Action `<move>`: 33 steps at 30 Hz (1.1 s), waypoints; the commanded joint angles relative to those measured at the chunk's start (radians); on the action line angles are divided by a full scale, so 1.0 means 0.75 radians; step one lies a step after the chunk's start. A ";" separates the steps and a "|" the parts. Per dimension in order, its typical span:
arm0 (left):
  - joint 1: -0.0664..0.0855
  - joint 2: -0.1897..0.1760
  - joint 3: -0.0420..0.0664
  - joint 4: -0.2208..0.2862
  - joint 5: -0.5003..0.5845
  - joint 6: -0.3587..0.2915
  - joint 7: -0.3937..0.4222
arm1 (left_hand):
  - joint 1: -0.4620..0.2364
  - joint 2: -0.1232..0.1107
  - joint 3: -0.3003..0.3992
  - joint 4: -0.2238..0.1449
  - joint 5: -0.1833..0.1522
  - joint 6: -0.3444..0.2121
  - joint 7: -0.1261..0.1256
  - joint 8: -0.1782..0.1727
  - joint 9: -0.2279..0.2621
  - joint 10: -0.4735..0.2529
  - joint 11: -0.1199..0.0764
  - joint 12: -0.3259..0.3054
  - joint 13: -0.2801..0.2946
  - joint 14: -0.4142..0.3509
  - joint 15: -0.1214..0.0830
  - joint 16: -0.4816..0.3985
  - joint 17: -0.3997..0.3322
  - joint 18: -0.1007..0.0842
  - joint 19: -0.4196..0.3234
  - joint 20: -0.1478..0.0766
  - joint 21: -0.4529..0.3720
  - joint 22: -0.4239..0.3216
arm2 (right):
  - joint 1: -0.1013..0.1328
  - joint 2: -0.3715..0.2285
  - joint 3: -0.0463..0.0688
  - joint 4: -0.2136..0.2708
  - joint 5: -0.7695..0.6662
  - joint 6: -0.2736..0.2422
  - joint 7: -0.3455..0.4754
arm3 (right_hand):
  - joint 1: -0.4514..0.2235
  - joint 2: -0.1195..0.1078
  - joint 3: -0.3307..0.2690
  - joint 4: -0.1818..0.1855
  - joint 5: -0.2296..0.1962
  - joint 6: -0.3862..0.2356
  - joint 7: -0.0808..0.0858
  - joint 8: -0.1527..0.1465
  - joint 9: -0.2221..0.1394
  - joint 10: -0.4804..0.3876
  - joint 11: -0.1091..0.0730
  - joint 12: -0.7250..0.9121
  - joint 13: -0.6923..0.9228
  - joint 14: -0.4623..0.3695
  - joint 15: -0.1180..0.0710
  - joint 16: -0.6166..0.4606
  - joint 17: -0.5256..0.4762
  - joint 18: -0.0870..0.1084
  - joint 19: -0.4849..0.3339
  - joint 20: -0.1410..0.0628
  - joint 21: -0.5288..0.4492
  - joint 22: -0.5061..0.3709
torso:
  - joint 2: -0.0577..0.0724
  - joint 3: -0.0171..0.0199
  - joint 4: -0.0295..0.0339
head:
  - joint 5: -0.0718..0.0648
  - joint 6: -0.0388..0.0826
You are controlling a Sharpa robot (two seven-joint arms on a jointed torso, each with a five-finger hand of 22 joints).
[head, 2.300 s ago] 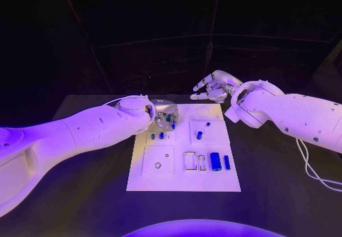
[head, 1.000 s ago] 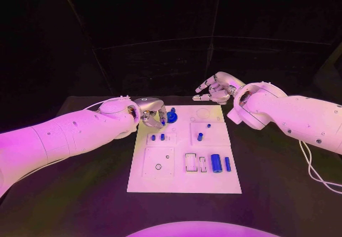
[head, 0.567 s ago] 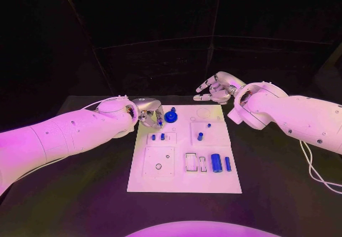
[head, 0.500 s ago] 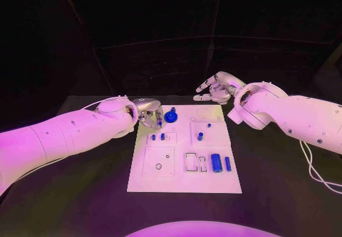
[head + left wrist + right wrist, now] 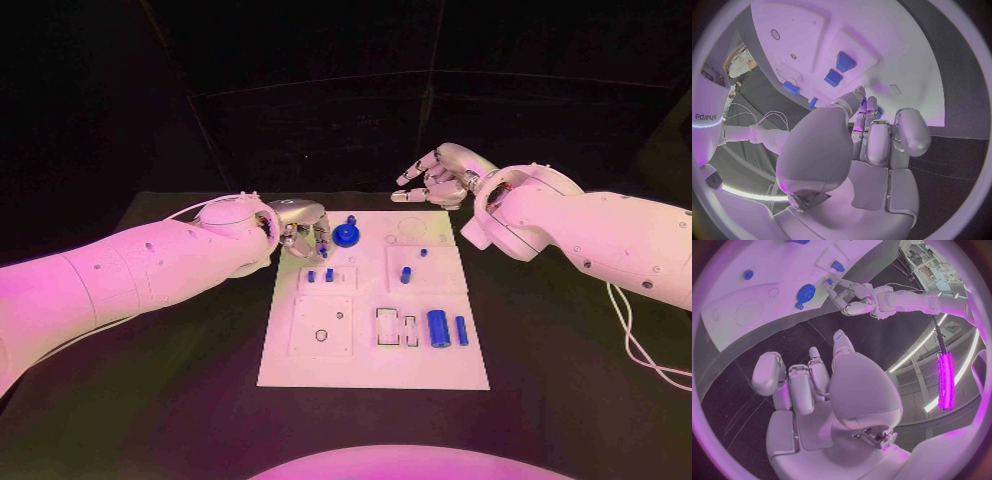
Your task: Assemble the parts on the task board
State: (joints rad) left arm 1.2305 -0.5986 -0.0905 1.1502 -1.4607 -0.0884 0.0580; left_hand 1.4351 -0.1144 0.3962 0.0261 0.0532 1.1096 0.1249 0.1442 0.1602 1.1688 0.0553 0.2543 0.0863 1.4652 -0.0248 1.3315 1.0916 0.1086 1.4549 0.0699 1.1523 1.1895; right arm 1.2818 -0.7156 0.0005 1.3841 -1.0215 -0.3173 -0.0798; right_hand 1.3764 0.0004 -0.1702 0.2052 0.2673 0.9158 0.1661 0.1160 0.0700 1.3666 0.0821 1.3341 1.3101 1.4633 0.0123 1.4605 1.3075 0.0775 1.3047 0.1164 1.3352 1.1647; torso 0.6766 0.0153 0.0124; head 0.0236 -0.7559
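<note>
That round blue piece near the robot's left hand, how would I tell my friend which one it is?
Find the white task board in the middle of the black table, then look at its far left corner by the silver left hand. The round blue disc with a small knob lies there; its neighbours are all thin blue pegs and cylinders.

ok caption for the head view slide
Left hand beside a round blue part at the task board far edge; right hand hovers nearly closed beyond it.

Dim room, pink-violet light; black backdrop; wrist views fisheye-bent, dark-framed.
</note>
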 commanded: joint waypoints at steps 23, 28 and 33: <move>-0.002 0.001 0.000 0.012 0.006 0.021 0.000 | -0.012 -0.007 0.012 -0.010 -0.005 0.014 -0.001 -0.010 -0.003 0.013 0.001 -0.018 -0.002 0.026 -0.004 -0.002 -0.004 -0.021 0.003 0.002 0.003 -0.001 | 0.002 0.003 0.001 0.001 -0.003 -0.004 0.009 | 0.000 0.015 -0.010 0.002 0.007 -0.003 0.001 0.008 0.000 -0.004 0.000 -0.002 0.008 0.082 -0.008 -0.007 0.074 0.016 -0.006 0.000 -0.004 0.000 | 0.000 0.0002 0.0001 | 0.001 -0.006; -0.002 0.002 0.000 0.011 0.006 0.025 -0.001 | -0.013 -0.008 0.012 -0.011 -0.005 0.014 -0.001 -0.010 -0.004 0.013 0.001 -0.020 -0.003 0.026 -0.004 -0.002 -0.005 -0.021 0.003 0.002 0.003 0.000 | 0.002 0.004 0.001 0.000 -0.003 -0.004 0.009 | 0.000 0.015 -0.010 0.002 0.007 -0.003 0.001 0.008 0.000 -0.004 0.000 -0.002 0.008 0.082 -0.008 -0.007 0.074 0.016 -0.006 0.000 -0.004 0.000 | 0.000 0.0008 -0.0002 | 0.001 -0.008; -0.002 0.004 0.000 0.010 0.006 0.028 -0.002 | -0.014 -0.009 0.011 -0.011 -0.005 0.014 -0.001 -0.011 -0.004 0.014 0.001 -0.021 -0.003 0.026 -0.004 -0.002 -0.004 -0.021 0.002 0.002 0.002 -0.001 | 0.002 0.004 0.001 0.000 -0.003 -0.004 0.010 | 0.000 0.015 -0.010 0.002 0.007 -0.003 0.001 0.008 0.000 -0.004 0.000 -0.002 0.008 0.082 -0.008 -0.007 0.074 0.016 -0.006 0.000 -0.004 0.000 | 0.000 0.0010 -0.0004 | 0.000 -0.009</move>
State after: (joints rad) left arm 1.2288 -0.5972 -0.0905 1.1567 -1.4595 -0.0790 0.0570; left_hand 1.4323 -0.1195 0.4017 0.0206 0.0532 1.1131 0.1212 0.1393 0.1586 1.1721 0.0589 0.2441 0.0855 1.4652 -0.0248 1.3315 1.0894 0.1086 1.4549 0.0700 1.1522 1.1893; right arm 1.2818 -0.7137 0.0005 1.3833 -1.0215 -0.3173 -0.0796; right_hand 1.3764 0.0004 -0.1725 0.2075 0.2673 0.9158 0.1661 0.1159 0.0699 1.3666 0.0821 1.3341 1.3101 1.4633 0.0124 1.4605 1.3074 0.0775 1.3046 0.1164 1.3352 1.1648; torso 0.6764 0.0159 0.0122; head 0.0241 -0.7618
